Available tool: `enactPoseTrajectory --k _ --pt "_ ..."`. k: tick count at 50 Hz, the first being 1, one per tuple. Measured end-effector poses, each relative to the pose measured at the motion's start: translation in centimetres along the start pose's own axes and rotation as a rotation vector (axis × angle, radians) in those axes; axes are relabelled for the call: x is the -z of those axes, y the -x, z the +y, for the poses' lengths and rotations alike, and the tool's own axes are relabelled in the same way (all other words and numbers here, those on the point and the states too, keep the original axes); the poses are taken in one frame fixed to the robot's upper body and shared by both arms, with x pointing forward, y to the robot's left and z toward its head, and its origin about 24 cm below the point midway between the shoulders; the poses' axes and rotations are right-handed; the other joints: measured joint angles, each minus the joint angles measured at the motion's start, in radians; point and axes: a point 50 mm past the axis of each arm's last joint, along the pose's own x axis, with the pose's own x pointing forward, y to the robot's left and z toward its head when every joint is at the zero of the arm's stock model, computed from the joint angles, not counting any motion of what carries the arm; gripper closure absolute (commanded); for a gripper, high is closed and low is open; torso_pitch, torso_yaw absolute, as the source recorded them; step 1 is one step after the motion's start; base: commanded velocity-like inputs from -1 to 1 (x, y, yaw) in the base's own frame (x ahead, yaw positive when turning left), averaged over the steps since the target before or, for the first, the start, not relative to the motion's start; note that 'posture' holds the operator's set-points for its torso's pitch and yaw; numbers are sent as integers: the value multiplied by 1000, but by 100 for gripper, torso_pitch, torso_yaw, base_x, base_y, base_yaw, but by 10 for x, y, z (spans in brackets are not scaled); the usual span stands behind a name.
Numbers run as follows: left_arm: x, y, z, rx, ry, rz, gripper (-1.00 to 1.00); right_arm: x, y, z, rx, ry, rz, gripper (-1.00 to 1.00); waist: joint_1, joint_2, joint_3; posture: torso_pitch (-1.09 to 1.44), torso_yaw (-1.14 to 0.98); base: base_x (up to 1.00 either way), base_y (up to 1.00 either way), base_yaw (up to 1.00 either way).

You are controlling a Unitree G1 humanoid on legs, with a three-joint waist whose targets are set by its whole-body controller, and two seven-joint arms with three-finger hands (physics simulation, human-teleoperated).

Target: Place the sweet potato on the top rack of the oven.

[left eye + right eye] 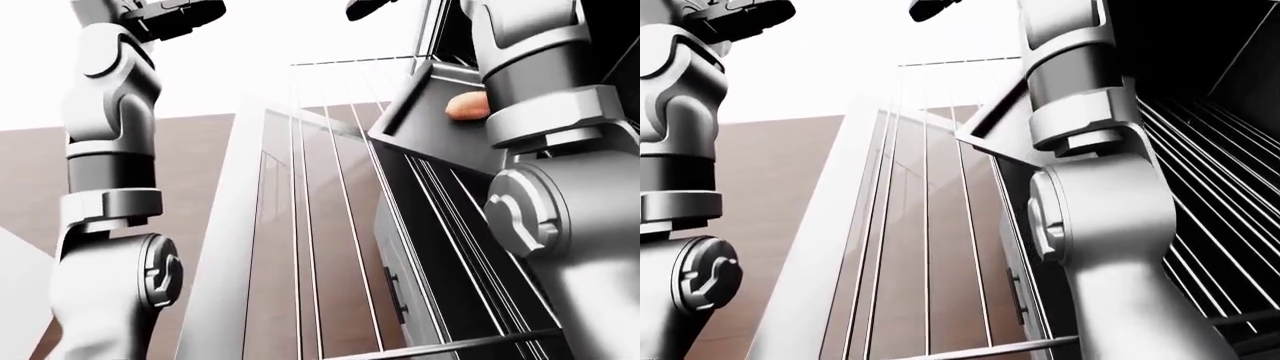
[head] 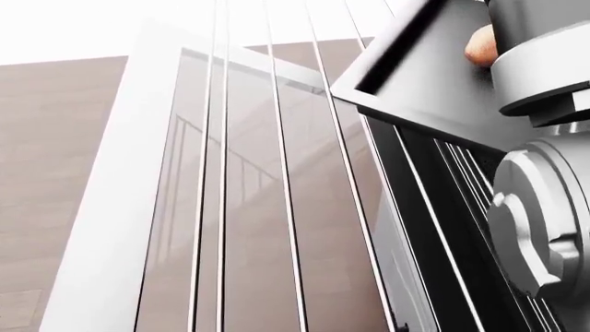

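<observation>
The orange sweet potato point(image 1: 466, 106) lies on a dark tray point(image 1: 430, 127) at the upper right of the left-eye view, partly hidden behind my right forearm point(image 1: 540, 97). It also shows in the head view point(image 2: 481, 47). Thin wire bars of an oven rack point(image 1: 330, 202) run up the middle of the views. My left hand point(image 1: 175, 19) is at the top left, away from the tray, with fingers extended and nothing in it. Only a dark tip of my right hand point(image 1: 366, 7) shows at the top edge, above the tray.
A pale-framed glass panel point(image 1: 265, 247) stands behind the wires, with brown surface point(image 1: 200, 172) beyond. Dark oven interior with more rack bars point(image 1: 1210, 172) fills the right of the right-eye view. My two arms take up both sides.
</observation>
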Motion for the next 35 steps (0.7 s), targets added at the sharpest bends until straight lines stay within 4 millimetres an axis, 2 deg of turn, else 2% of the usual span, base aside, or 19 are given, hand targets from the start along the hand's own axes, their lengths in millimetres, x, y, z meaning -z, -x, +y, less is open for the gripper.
enactPoseTrajectory --k 9,21,28,35 --pt "-10 -1 0 -15 31 -32 -100 -11 1 -6 36 30 -68 -100 0 -2 1 0 0 0 0 0" --pt "-12 -3 3 -40 65 -42 -100 -26 3 -15 96 53 -155 -100 -2 -1 3 0 0 0 0 0" --pt "-20 -3 6 -62 78 -84 -100 -31 2 -15 104 71 -185 -100 -2 -1 4 0 0 0 0 0" --pt "-18 -3 8 -76 70 -89 -100 -41 2 -15 112 84 -230 -100 -2 0 5 0 0 0 0 0"
